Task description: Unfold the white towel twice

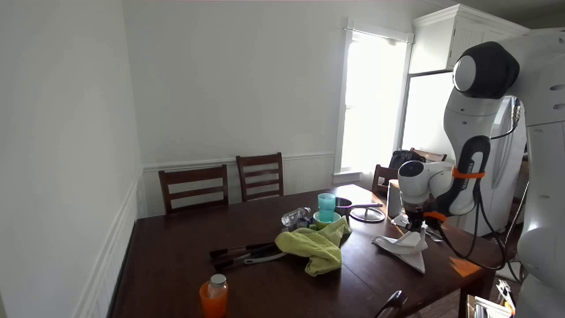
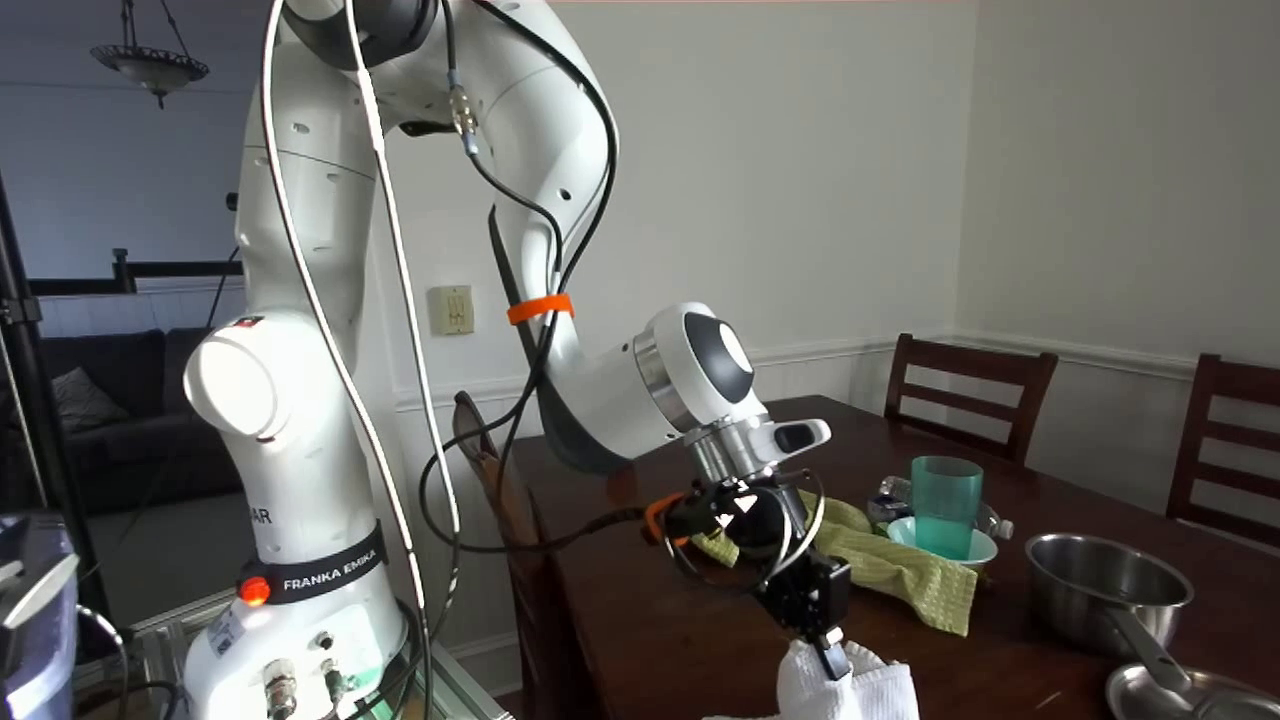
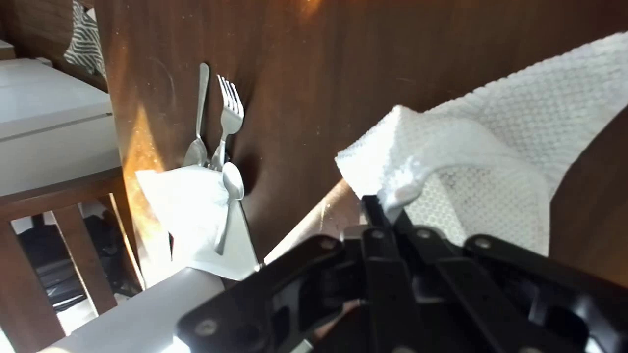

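So, leftmost on the dark surface (image 1: 265,287), in an exterior view, an orange cup (image 1: 213,305) with a silver-capped bottle (image 1: 217,286), inside or just behind, cannot tell. Next, rightward, utensils (image 1: 264,259) with handles pointing left and opposite ends beneath a crumpled green towel (image 1: 311,251). Behind it, a clear plastic bottle (image 1: 295,216) lying on its side, then a teal cup (image 1: 326,205) set upright in a bowl (image 1: 317,219). Just right of these, a saucepan (image 1: 344,211) with handle reaching over a lid (image 1: 370,216). Farther right, the white towel (image 1: 399,249), resting on the surface, partly folded over itself, with one pointed corner toward the viewer. Above it, the hand (image 1: 414,228), clenched on a raised fold and pointing downward at the end of the arm (image 1: 470,128). From the wrist view, left to right: part of a chair (image 3: 84,255), then a fork (image 3: 231,117) and spoons (image 3: 233,181) grouped around something white (image 3: 186,206), too bright to make out. Past those, the white towel, waffle-textured and bunched tightly in the grip, with layers overlapping and a broad flap stretching off to the right.
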`<state>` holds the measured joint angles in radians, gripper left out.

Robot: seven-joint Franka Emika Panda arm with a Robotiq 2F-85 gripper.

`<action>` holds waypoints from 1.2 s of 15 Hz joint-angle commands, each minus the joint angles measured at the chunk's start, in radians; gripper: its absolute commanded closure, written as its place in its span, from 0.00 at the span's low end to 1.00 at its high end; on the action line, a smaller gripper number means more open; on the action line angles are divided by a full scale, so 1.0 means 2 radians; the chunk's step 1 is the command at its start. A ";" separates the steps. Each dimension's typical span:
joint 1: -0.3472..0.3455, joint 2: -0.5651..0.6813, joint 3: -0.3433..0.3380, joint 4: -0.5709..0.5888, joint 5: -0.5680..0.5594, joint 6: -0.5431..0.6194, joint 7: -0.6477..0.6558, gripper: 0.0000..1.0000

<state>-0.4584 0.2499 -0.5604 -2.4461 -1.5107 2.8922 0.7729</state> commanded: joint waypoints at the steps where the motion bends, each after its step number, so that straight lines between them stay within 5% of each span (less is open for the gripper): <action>1: -0.001 0.000 -0.001 0.001 0.000 0.000 0.000 0.97; 6: 0.000 0.000 -0.001 0.001 0.000 0.000 0.000 0.99; 18: -0.049 0.132 0.011 0.141 0.112 0.032 0.016 0.99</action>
<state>-0.5209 0.4221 -0.5598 -2.2569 -1.3445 2.9106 0.7840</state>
